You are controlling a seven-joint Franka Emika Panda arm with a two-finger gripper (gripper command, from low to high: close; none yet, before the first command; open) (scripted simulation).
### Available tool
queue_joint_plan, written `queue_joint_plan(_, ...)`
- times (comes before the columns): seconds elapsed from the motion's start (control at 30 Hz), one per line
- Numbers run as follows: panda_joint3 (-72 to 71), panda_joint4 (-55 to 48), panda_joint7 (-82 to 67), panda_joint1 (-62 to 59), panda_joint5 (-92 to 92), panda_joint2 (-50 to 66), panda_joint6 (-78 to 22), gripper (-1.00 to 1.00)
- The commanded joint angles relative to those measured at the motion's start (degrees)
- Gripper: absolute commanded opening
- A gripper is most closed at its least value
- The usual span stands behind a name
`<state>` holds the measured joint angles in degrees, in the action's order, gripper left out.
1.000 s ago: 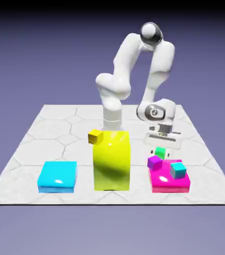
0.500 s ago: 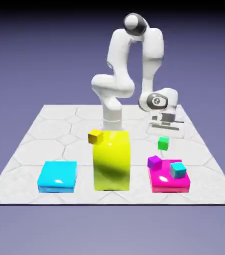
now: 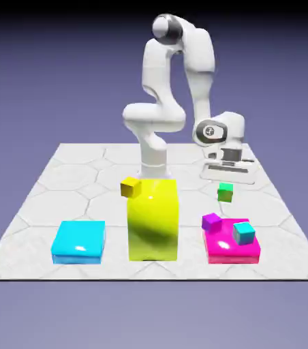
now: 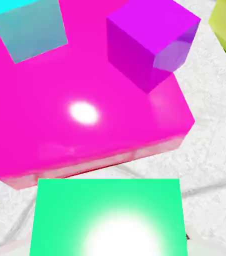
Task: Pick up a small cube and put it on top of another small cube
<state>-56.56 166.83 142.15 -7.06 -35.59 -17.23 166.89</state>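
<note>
Gripper (image 3: 225,184) clamped on the small green cube (image 3: 225,192), which hangs in the air clear of the table (image 3: 68,170), above and just behind the flat magenta block (image 3: 233,247). Purple cube (image 3: 211,221) sits on the magenta block's corner nearest the tall yellow block (image 3: 153,219); teal cube (image 3: 244,233) sits apart from it on the same block. Hand view: green cube fills the bottom edge, hiding the fingertips, with the magenta block, purple cube and teal cube beyond. Small yellow cube (image 3: 131,187) on the tall yellow block; cyan block (image 3: 80,241) at the exterior view's left.
</note>
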Motion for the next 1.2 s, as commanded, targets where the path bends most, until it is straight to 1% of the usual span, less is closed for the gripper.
queue_joint_plan(0.0,2.1,-0.2,-1.8,0.9,0.0,0.0,-0.1,-1.00)
queue_joint_plan(0.6,38.3,-3.3,-33.2,16.4,0.6,0.3,0.1,-1.00)
queue_joint_plan(0.63,38.3,-3.3,-33.2,16.4,0.6,0.3,0.1,-1.00)
queue_joint_plan(1.17,5.7,-4.5,-32.9,-16.8,2.0,1.4,7.4,-1.00)
